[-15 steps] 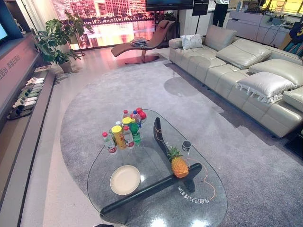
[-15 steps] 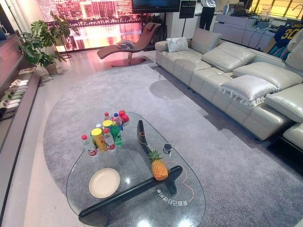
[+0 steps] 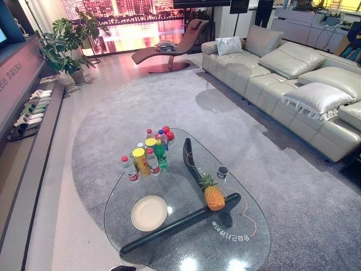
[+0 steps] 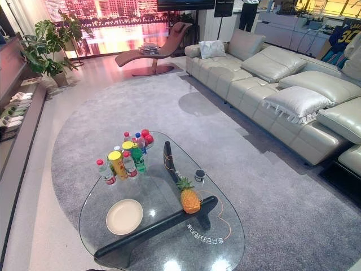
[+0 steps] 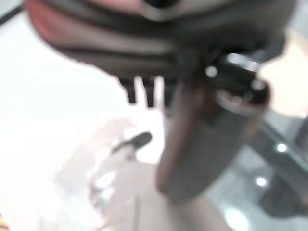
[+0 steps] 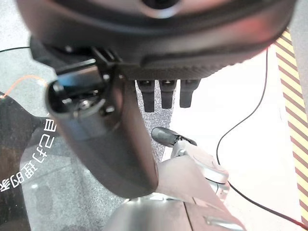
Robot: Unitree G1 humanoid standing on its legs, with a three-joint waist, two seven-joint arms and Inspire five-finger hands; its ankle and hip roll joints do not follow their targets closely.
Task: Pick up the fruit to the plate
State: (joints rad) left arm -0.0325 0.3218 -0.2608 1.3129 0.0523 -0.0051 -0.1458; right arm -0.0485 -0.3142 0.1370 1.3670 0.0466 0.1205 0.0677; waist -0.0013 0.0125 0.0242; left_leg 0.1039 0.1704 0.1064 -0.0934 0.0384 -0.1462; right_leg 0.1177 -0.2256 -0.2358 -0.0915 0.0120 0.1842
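The right hand (image 6: 144, 53) hangs with its fingers (image 6: 166, 94) straight and its thumb loose, holding nothing, beside the near edge of the glass coffee table (image 3: 186, 248). The left hand (image 5: 163, 33) looks much the same, relaxed and empty as far as its view lets me judge. Neither hand has reached over the tabletop yet. The pineapple (image 3: 214, 197) stands upright on the glass, right of centre, just beside a small dark cup (image 3: 222, 173). The empty plate (image 3: 149, 213) lies well apart from it on the left, nearer the robot, and a cluster of bottles (image 3: 148, 155) stands at the far side. Against half a second ago, the sofa and the far room sit slightly higher in the head views, while the pineapple, plate and bottles keep their places on the glass. I take that as a small camera shift and nothing more. The task looks unstarted, with the approach to the fruit still to come.
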